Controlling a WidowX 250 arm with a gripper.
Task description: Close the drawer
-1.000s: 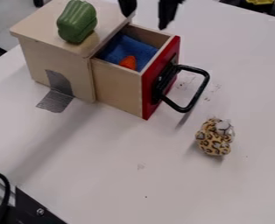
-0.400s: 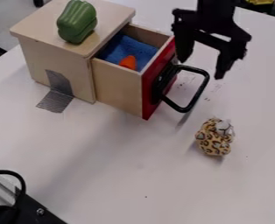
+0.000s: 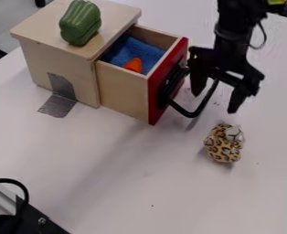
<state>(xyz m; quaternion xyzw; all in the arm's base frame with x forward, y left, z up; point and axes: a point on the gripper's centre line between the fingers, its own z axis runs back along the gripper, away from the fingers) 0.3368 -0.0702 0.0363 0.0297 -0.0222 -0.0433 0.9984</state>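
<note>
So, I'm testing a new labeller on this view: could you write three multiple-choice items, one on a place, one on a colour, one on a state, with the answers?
1. Where is the green bell pepper?
A. Inside the drawer
B. On top of the wooden box
C. Beside the leopard-print plush toy

2. What colour is the drawer's front panel?
A. Red
B. Yellow
C. White

3. What state is the drawer in?
A. Fully shut
B. Lifted out of the box
C. Pulled open

Answers:
1 B, as the pepper rests on the box's flat lid.
2 A, as the panel behind the black handle is red.
3 C, as blue cloth shows inside it.
</note>
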